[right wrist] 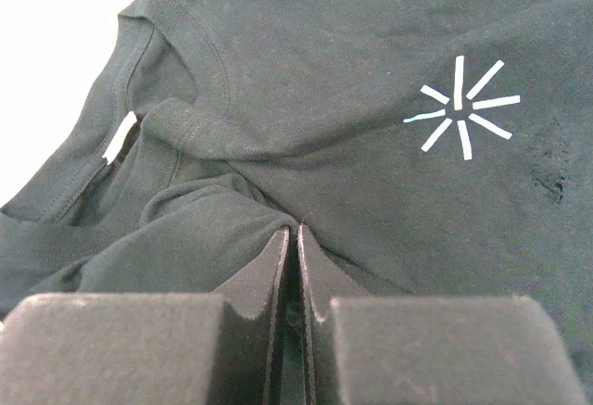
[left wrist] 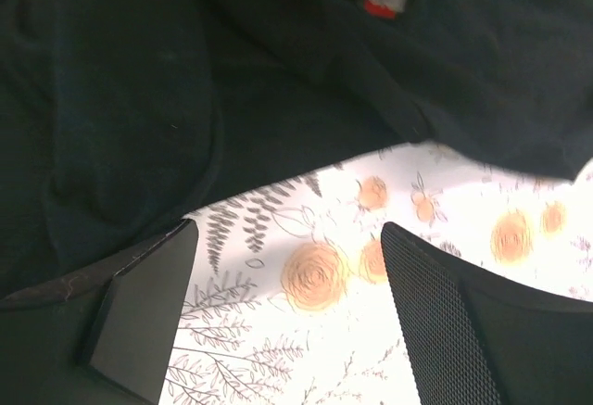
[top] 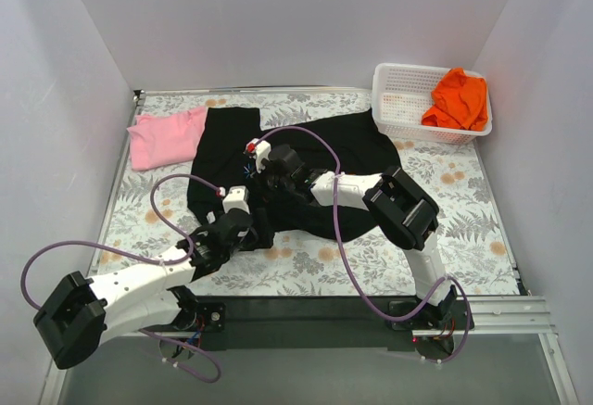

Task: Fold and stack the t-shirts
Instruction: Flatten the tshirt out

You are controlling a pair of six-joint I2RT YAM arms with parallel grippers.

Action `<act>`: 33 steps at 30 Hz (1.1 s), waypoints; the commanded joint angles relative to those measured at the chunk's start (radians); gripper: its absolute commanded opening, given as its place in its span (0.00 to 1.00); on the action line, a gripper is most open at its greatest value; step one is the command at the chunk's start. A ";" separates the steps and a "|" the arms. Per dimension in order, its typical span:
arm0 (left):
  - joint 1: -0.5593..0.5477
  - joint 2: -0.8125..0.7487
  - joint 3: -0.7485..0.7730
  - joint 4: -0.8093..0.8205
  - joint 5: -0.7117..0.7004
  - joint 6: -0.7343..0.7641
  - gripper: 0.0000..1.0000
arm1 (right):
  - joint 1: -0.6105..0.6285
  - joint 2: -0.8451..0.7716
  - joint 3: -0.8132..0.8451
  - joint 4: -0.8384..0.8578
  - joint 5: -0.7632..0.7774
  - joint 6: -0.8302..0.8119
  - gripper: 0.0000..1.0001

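A large black t-shirt (top: 357, 150) lies spread over the middle of the table, rumpled on its left side. My right gripper (top: 258, 171) is shut on a raised fold of the black t-shirt (right wrist: 352, 71) just below its collar (right wrist: 190, 62); the pale starburst mark (right wrist: 460, 108) shows to the right of my right gripper (right wrist: 296, 231). My left gripper (top: 255, 224) is open at the shirt's near hem. Only floral tablecloth shows between the tips of my left gripper (left wrist: 289, 229), with the black t-shirt (left wrist: 139, 99) just beyond. A pink t-shirt (top: 165, 138) lies at the far left. An orange t-shirt (top: 459, 99) sits in the basket.
A white mesh basket (top: 398, 85) stands at the far right corner. White walls close in the table on three sides. A floral tablecloth (top: 463, 201) covers the table. Purple cables loop over the black shirt and the near left.
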State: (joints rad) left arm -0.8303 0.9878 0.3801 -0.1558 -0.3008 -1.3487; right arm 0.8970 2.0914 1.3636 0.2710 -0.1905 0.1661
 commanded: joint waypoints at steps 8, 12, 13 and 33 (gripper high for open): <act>-0.004 0.049 0.022 -0.119 -0.240 -0.177 0.75 | -0.006 -0.022 -0.001 0.013 -0.017 0.004 0.01; -0.004 0.037 0.022 -0.146 -0.308 -0.225 0.73 | -0.006 -0.030 -0.009 0.014 -0.021 0.003 0.01; -0.004 0.034 0.020 -0.146 -0.317 -0.227 0.72 | -0.006 -0.031 -0.009 0.013 -0.023 0.003 0.01; -0.003 0.169 0.043 -0.099 -0.281 -0.190 0.41 | -0.006 -0.050 -0.035 0.017 -0.027 0.004 0.01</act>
State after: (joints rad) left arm -0.8307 1.1492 0.4088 -0.2577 -0.5793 -1.5421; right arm 0.8967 2.0888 1.3376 0.2718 -0.2092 0.1661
